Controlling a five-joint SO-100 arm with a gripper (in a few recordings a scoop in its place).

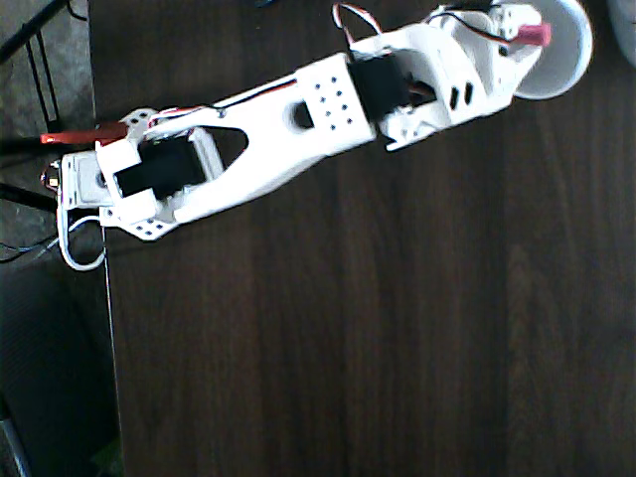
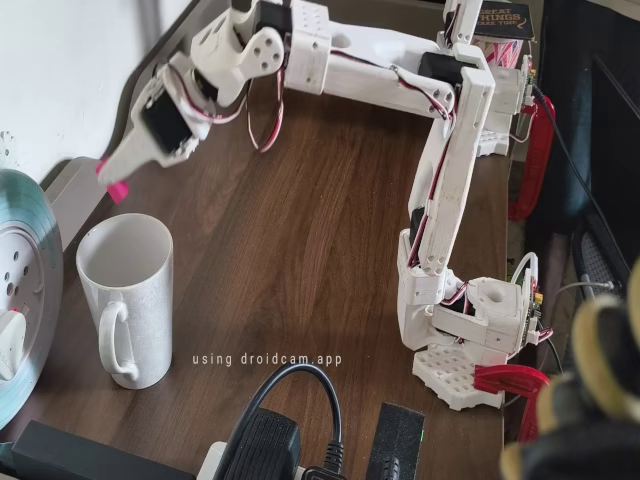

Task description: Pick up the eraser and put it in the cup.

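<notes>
Black plug lying nearest in the fixed view, white cup stood upright on the dark table, eraser pinched between the closed gripper fingers, held above the cup's rim

Eraser in jaws above cup

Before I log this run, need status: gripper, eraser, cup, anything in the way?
Gripper shut on eraser, above the cup. Eraser over the cup mouth in the overhead view, not yet released. Nothing between eraser and cup.
</notes>
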